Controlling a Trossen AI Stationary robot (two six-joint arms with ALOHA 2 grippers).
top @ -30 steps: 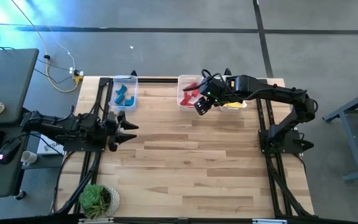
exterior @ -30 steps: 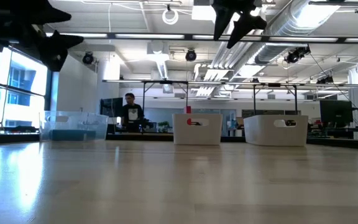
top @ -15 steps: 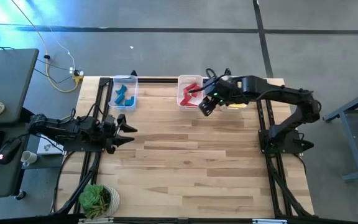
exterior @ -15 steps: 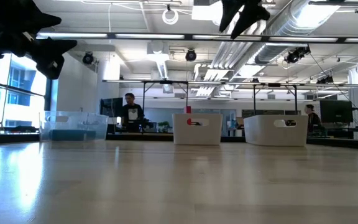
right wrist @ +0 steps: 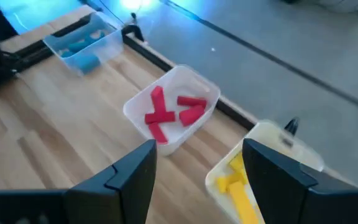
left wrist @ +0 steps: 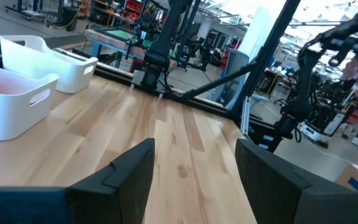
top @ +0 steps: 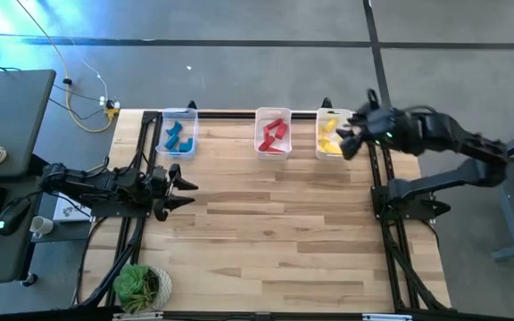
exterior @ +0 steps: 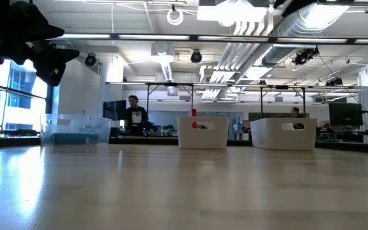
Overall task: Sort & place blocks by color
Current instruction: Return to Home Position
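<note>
Sorting appears complete: blue blocks [top: 177, 135] lie in the clear bin [top: 178, 154], red blocks [top: 273, 135] in the middle white bin [top: 273, 154], yellow blocks [top: 328, 135] in the right white bin [top: 328, 157]. The left gripper [top: 190, 191], at the table's [top: 266, 232] left edge, and the right gripper [top: 348, 141], beside the yellow bin, are both spread and empty, as suits homing

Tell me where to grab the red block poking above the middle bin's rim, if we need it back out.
Grip the exposed top end of the red block, the only part standing above the wall of the middle bin. Come straight down from above, closing across its narrow width. The wall blocks a level approach lower down, and the other red blocks lie close beside it.
</note>
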